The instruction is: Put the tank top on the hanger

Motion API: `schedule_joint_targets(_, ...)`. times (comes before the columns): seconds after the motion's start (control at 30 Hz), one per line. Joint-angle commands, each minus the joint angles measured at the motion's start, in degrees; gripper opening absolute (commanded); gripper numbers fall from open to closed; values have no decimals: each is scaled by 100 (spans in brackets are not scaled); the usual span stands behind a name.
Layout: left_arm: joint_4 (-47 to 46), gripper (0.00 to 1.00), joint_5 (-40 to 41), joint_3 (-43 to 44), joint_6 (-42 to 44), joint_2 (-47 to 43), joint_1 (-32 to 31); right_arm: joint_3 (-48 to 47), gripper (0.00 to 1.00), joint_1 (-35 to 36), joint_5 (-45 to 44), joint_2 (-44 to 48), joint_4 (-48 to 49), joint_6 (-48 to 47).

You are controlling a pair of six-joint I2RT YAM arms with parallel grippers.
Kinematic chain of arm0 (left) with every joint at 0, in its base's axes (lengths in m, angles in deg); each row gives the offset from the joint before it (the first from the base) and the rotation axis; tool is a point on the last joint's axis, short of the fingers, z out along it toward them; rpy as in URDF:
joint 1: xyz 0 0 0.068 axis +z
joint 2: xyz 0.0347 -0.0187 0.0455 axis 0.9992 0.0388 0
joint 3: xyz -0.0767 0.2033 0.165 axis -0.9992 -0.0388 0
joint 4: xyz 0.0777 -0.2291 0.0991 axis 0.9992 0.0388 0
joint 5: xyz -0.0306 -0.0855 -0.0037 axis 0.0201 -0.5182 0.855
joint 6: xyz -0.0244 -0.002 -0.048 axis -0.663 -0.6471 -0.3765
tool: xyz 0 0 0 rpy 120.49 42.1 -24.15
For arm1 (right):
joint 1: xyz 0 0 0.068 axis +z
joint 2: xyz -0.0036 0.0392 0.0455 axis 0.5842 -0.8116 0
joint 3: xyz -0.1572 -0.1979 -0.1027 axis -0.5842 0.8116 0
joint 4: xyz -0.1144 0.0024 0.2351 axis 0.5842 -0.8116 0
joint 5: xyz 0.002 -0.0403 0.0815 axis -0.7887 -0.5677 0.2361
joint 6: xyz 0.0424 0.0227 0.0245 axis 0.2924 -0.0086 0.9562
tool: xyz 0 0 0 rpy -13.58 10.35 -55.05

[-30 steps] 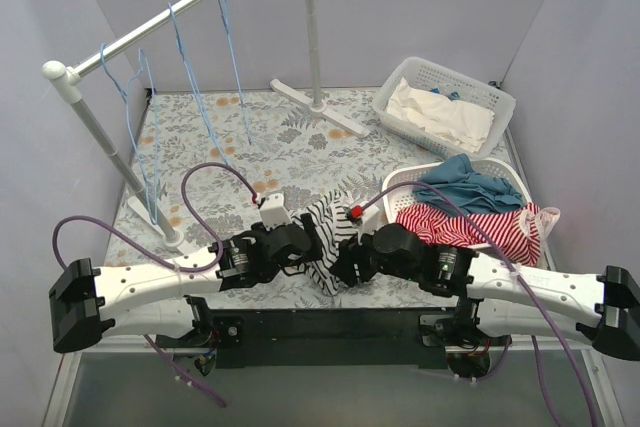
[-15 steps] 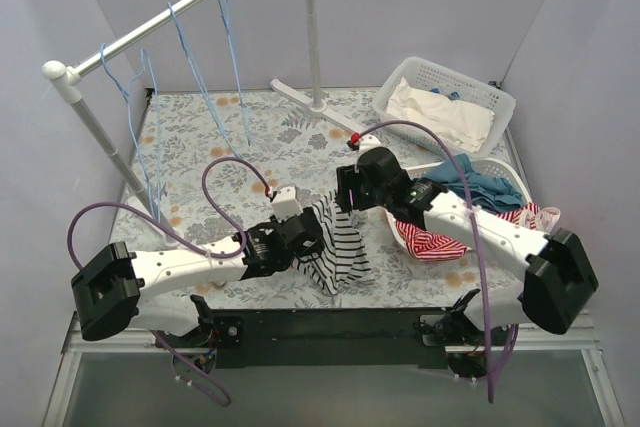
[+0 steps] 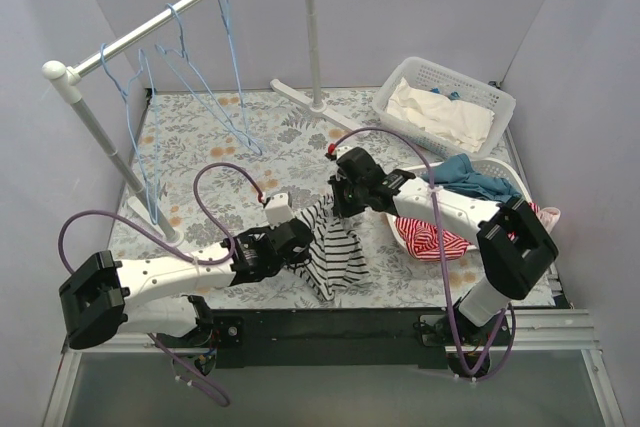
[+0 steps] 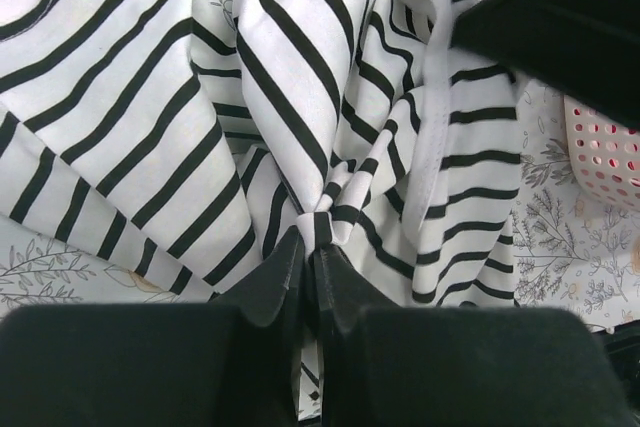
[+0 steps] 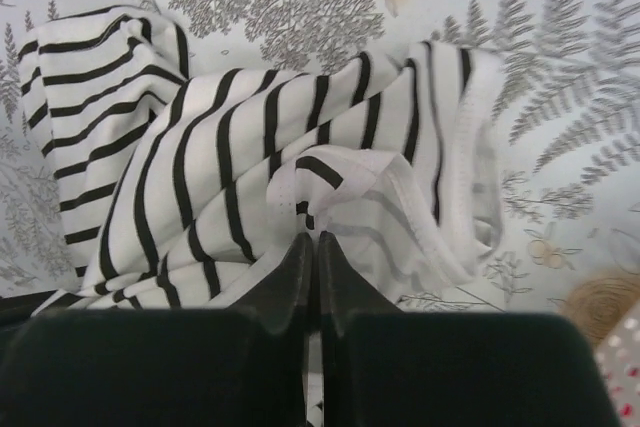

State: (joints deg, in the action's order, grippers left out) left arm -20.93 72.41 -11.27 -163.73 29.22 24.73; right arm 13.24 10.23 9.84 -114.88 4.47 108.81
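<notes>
The tank top [image 3: 340, 252], white with thin black stripes, lies crumpled on the floral table between my two arms. My left gripper [image 3: 303, 239] is at its left edge. In the left wrist view it [image 4: 312, 245] is shut on a small pinch of the striped cloth [image 4: 300, 97]. My right gripper [image 3: 338, 205] is at the far upper edge of the garment. The right wrist view shows it [image 5: 315, 242] shut on a fold by the white hem [image 5: 250, 147]. Several light-blue wire hangers, one being the hanger [image 3: 231, 57], hang on the rail at the back left, away from both grippers.
The white rail [image 3: 150, 32] slopes across the back left on two stands, one base [image 3: 320, 107] at the back centre. A white basket [image 3: 480, 92] of pale cloths sits back right. A nearer basket [image 3: 505, 167] holds a teal cloth [image 3: 470, 182] and a red-striped garment [image 3: 430, 237].
The right arm swung from the near side round to the tank top's far edge. Both grippers have shut on the cloth. One hanger on the rail has swung askew.
</notes>
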Motion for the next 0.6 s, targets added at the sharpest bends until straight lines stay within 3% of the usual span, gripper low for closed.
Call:
schedule_joint_targets(0.0,571,0,249,213,-72,-408,38,-842,1,-141,-811,611,-249,-113)
schedule_joint_targets(0.37,1537,0,882,1417,-11,-866,38,-3058,1,-590,-1322,1569,-416,-482)
schedule_joint_targets(0.5,1758,0,1014,1410,-221,-936,38,-3086,1,-590,-1050,1903,-180,-500)
schedule_joint_targets(0.57,1828,0,953,1313,-318,-945,38,-2632,1,-590,-508,2149,-74,-474)
